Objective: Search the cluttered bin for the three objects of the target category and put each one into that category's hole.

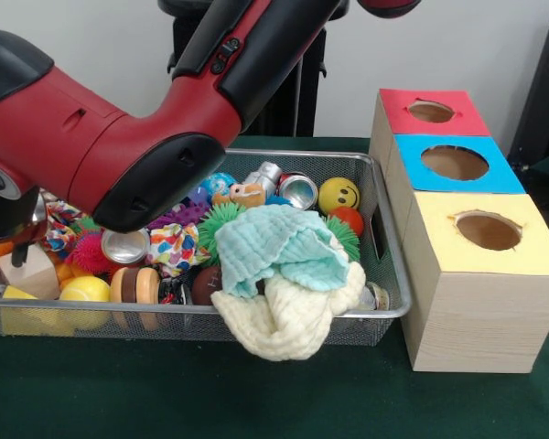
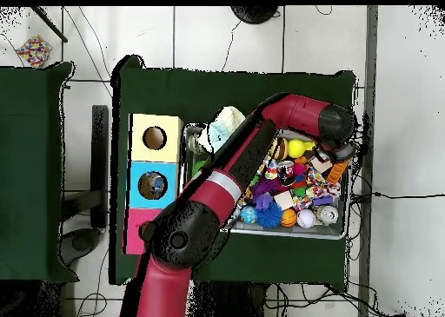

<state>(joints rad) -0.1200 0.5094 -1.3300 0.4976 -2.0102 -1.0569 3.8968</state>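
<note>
Over the bin's (image 1: 395,311) front rim, cloths (image 1: 288,274) (teal, cream) drape.

No legible text or labels anywhere.

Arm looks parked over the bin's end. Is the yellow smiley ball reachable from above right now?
Probably yes: the smiley ball lies uncovered on top of the clutter in the wire bin; the cloths sit beside it, not over it.
</note>
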